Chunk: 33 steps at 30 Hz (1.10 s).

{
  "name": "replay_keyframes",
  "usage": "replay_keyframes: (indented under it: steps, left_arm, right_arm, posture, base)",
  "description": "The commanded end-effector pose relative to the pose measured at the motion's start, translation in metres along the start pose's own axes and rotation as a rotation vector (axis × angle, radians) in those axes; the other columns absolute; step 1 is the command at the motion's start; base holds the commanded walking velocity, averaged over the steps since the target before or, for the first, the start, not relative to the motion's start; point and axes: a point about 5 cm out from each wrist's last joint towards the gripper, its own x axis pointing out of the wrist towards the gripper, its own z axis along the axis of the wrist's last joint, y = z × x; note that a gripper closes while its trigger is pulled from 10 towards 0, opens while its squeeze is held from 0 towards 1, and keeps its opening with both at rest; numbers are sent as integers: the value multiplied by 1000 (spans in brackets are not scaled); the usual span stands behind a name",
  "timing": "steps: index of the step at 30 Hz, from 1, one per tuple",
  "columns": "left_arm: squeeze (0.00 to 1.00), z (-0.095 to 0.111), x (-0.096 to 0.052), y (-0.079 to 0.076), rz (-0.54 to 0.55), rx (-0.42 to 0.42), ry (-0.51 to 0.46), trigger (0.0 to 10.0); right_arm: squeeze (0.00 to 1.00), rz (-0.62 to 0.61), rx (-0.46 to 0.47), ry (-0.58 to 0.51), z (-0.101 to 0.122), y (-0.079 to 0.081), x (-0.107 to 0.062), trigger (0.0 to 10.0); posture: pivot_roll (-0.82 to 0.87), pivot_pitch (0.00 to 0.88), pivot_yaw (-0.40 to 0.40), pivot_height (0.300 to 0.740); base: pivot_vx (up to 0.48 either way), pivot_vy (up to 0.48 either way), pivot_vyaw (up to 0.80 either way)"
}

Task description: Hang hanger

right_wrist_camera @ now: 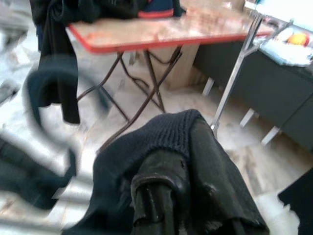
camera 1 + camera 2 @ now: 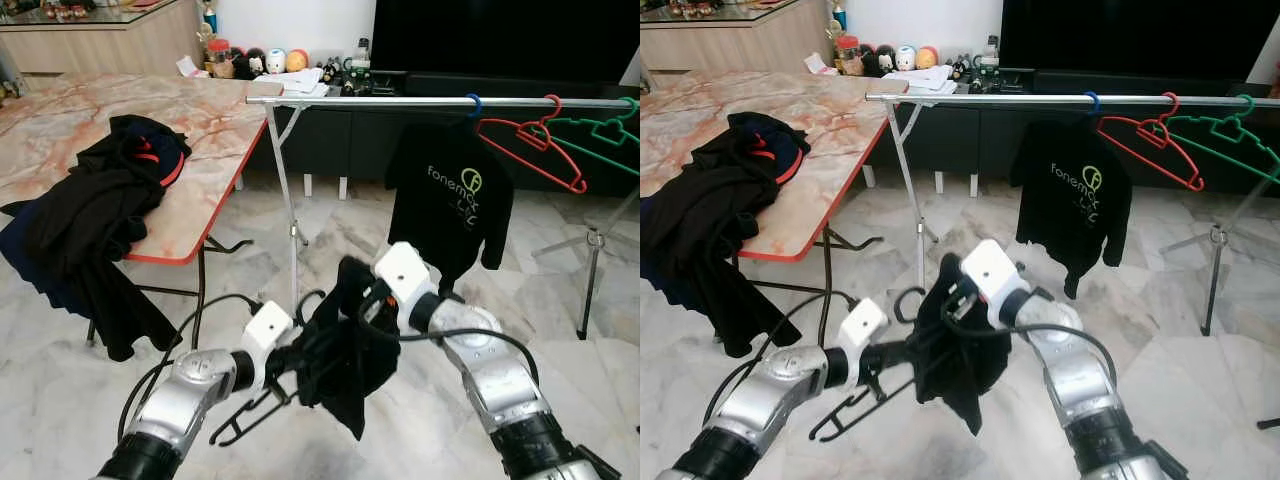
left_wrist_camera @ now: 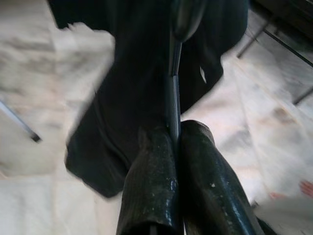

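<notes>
A black hanger [image 2: 243, 421] hangs low in front of me, with a black garment [image 2: 345, 365] half draped over it. My left gripper [image 2: 287, 366] is shut on the hanger's thin bar [image 3: 173, 100]; both fingers [image 3: 151, 181] press against it. My right gripper [image 2: 362, 292] is shut on the garment's upper edge, and the knit fabric [image 1: 188, 147] covers only its left finger's tip. The hanger's hook [image 2: 905, 300] curls up just left of the garment. Behind stands a metal clothes rail [image 2: 400, 101].
On the rail hang a black printed T-shirt [image 2: 450, 195], a red hanger [image 2: 530, 140] and a green hanger [image 2: 600, 132]. To the left is a marble-top folding table [image 2: 205, 170] with a pile of dark clothes [image 2: 95, 215]. The floor is marble tile.
</notes>
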Motion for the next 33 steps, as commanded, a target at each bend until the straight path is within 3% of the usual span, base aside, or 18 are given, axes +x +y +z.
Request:
replay_keyframes:
  steps: [1,7,18,19,20,21,28,33]
  left_arm:
    - [0,6,-1,9,63,15,-30,10000]
    - [0,23,2,11,99,-16,-135,10000]
    - [0,16,3,5,48,-31,-127,10000]
    - [0,15,3,5,43,-29,-122,10000]
    - [0,15,3,5,44,-28,-121,10000]
    - [0,15,3,5,45,-29,-121,10000]
    - [0,15,2,8,70,-34,-129,10000]
    - [0,16,2,8,69,-48,-144,10000]
  right_arm:
    - [0,37,-22,-64,17,4,0,10000]
    - [0,29,-34,-20,8,6,-3,10000]
    - [0,82,-49,1,5,13,-8,10000]
    - [435,78,-55,11,4,12,-7,10000]
    - [435,77,-57,14,4,11,-7,10000]
    - [1000,74,-56,17,4,11,-8,10000]
    - [1000,81,-81,68,0,10,-12,10000]
    - [1000,131,-109,177,-14,14,-20,10000]
  posture:
    - [36,85,35,740]
    - [32,85,35,740]
    - [34,86,34,740]
    - [34,86,34,740]
    - [34,86,34,740]
    - [34,87,34,740]
    - [31,87,34,740]
    - [25,89,33,740]
  base:
    - [0,0,0]
    - [0,0,0]
    - [0,0,0]
    - [0,0,0]
    - [0,0,0]
    - [0,0,0]
    - [0,0,0]
    - [0,0,0]
